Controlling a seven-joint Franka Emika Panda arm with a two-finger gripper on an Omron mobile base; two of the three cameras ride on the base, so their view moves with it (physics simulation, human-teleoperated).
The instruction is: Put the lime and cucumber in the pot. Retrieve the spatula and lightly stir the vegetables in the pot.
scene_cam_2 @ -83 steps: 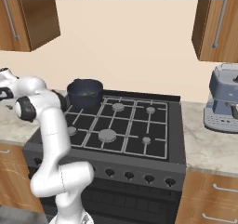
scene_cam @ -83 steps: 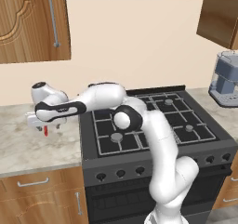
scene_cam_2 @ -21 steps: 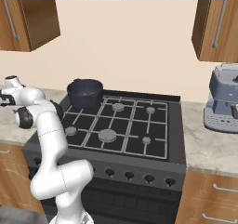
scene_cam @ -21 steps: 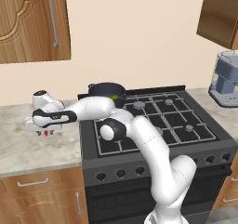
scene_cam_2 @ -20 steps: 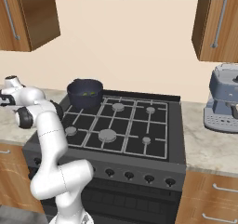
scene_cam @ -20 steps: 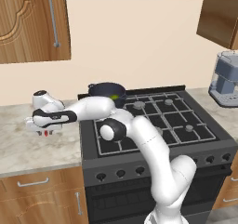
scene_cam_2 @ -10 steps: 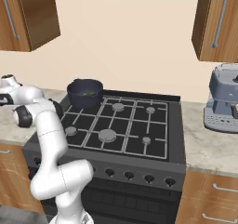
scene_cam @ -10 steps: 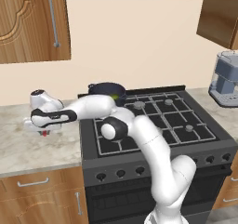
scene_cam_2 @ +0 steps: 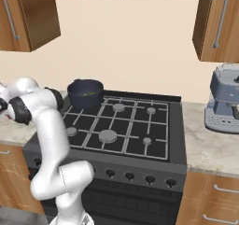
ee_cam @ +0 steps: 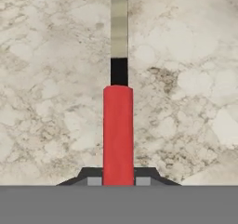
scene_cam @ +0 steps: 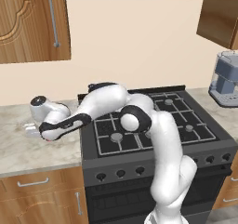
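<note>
The claw (ee_cam: 118, 180) is clamped on the red handle of the spatula (ee_cam: 118, 130), which runs straight ahead of it, flat over the marble table (ee_cam: 186, 79). The pot (scene_cam_2: 85, 93) sits well apart.

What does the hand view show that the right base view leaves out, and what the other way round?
Hand view: the slim spatula with a red handle, black neck and silver metal head, its handle clamped by the gripper, over the stone surface.
Right base view: the dark navy round pot at the back left of the black gas stove, with small green bits inside, and the grey coffee machine on the right.
Shared: the beige marbled counter.
</note>
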